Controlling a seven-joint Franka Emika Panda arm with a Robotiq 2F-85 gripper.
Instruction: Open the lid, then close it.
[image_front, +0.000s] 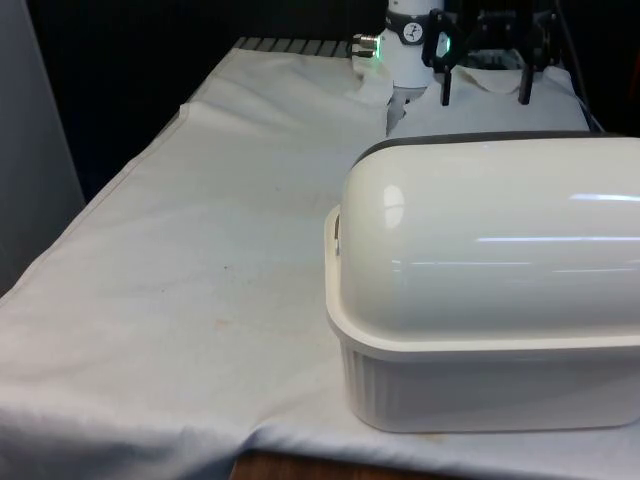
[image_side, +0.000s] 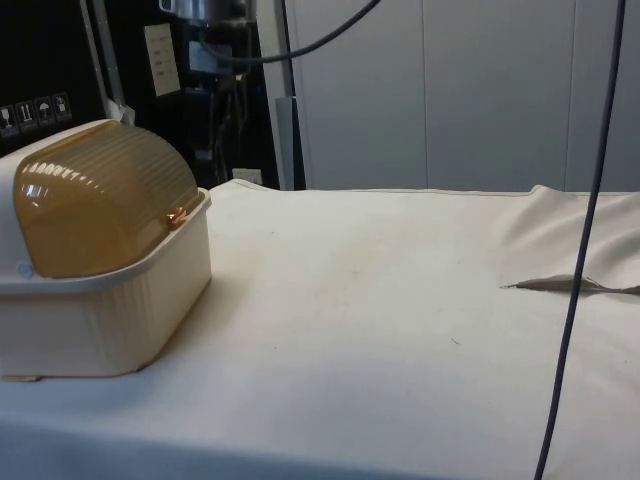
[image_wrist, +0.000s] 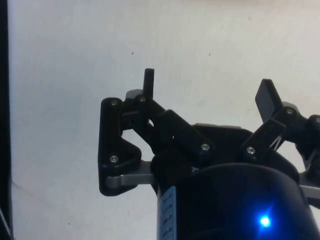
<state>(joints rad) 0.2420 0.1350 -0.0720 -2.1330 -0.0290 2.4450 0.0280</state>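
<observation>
A cream bread box (image_front: 480, 390) stands on the white cloth at the front view's right, its rounded white back turned to that camera. In the side view its amber ribbed roll lid (image_side: 100, 195) is down, and the small copper handle (image_side: 176, 215) rests at the front rim of the cream base (image_side: 110, 320). My black gripper (image_front: 485, 98) hangs open in the air beyond the box, above its far side, touching nothing. The wrist view has the gripper (image_wrist: 207, 87) with its fingers (image_wrist: 149, 80) spread wide over bare cloth.
The white cloth (image_front: 200, 260) stretches flat across the front view's left, to the table's edge (image_front: 90, 210). In the side view a fold in the cloth (image_side: 560, 284) rises at the far right, and a dark cable (image_side: 590, 200) hangs down in front of it.
</observation>
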